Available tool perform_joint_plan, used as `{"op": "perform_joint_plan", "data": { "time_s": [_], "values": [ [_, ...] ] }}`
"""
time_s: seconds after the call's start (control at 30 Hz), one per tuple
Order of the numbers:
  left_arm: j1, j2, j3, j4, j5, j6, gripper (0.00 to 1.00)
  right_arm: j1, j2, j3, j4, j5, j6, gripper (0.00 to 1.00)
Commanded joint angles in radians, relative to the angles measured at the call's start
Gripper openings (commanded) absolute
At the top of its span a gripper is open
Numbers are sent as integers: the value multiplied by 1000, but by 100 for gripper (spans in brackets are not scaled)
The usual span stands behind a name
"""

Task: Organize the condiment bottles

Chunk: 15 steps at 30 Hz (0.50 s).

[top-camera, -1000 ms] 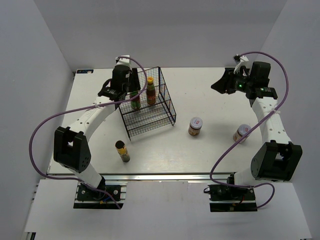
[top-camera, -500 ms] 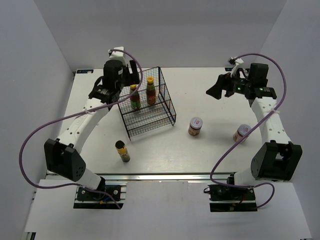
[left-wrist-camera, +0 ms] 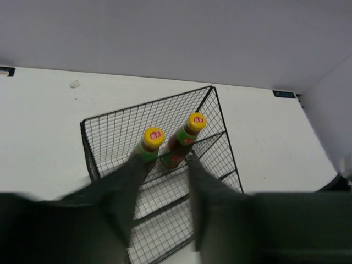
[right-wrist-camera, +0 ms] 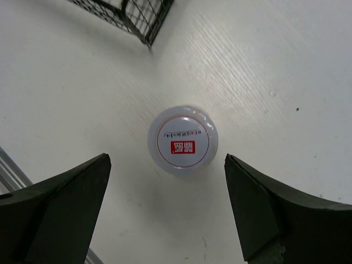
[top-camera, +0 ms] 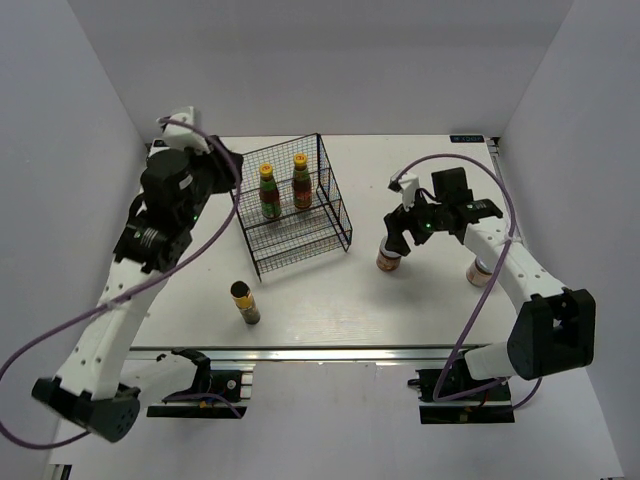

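Note:
Two slim red-sauce condiment bottles [top-camera: 268, 190] [top-camera: 301, 181] with yellow caps stand side by side on the upper shelf of the black wire rack [top-camera: 310, 232]. In the left wrist view the same bottles [left-wrist-camera: 151, 142] [left-wrist-camera: 191, 129] show beyond my left gripper [left-wrist-camera: 165, 159], which is open, empty and blurred. That left gripper [top-camera: 227, 166] hangs left of the rack. My right gripper [top-camera: 398, 233] is wide open above a white-lidded jar [right-wrist-camera: 182, 140], with one finger on each side and not touching it. A second jar [top-camera: 482, 268] stands behind the right forearm. A dark bottle [top-camera: 244, 302] stands alone at the front left.
The rack's lower shelves [left-wrist-camera: 165, 212] hold nothing. Purple cables loop from both arms. White walls close the table in at the back and sides, and the metal rail [top-camera: 300, 352] runs along the near edge.
My left gripper drew back from the red-sauce bottles in the rack, to the left and up. My right arm swung in and down over the middle jar with its jaws opened wide.

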Motion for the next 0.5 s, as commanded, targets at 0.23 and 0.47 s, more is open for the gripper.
{"op": "perform_joint_plan", "data": {
  "time_s": [0.23,0.47],
  "values": [
    [-1,-313,-229,-272,-2,-196,82,53,13,-75,57,187,-32,89],
    [-1,-391,-274,-365,-7,-253,84,73,71,-94,116,238,-28,89]
  ]
}}
